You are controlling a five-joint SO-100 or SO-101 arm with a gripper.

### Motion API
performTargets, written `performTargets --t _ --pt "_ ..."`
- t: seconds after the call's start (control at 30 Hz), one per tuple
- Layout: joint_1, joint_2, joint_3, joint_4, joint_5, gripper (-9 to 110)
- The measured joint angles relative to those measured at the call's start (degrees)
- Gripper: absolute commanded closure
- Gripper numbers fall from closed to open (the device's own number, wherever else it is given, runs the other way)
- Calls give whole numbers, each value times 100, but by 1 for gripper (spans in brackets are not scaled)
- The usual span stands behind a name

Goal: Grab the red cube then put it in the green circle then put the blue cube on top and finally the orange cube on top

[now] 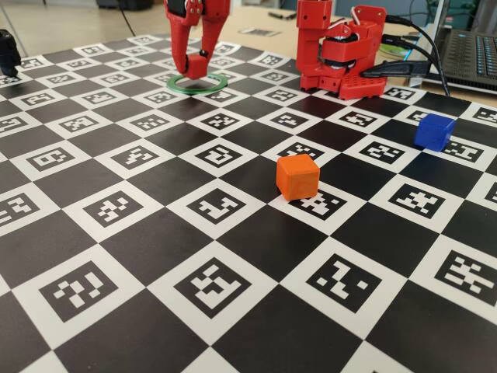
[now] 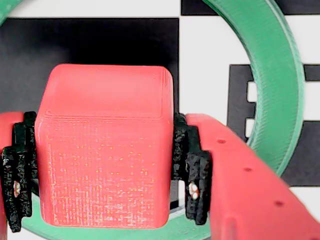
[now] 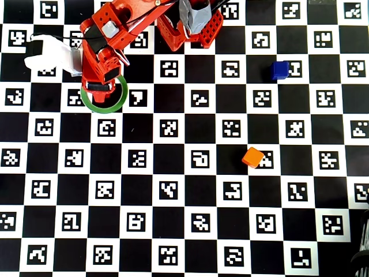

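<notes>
the red cube (image 2: 105,145) sits clamped between the black pads (image 2: 192,167) of the gripper (image 1: 196,68), held right over the green circle (image 1: 197,84), whose ring curves around it in the wrist view. the orange cube (image 1: 297,176) rests well apart on the checkered board (image 1: 155,256), nearer the fixed camera, and the blue cube (image 1: 434,130) lies off to the right in that view.
</notes>
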Motion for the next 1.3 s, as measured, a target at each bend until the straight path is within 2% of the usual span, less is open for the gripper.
performTargets --t 0.9,1.07,1.17,1.3 --pt "88 -97 149 -325 -360 94" --pt "88 -97 149 -325 -404 84" --pt "88 -105 167 -325 -404 73" --pt "88 -105 167 -325 -404 66"
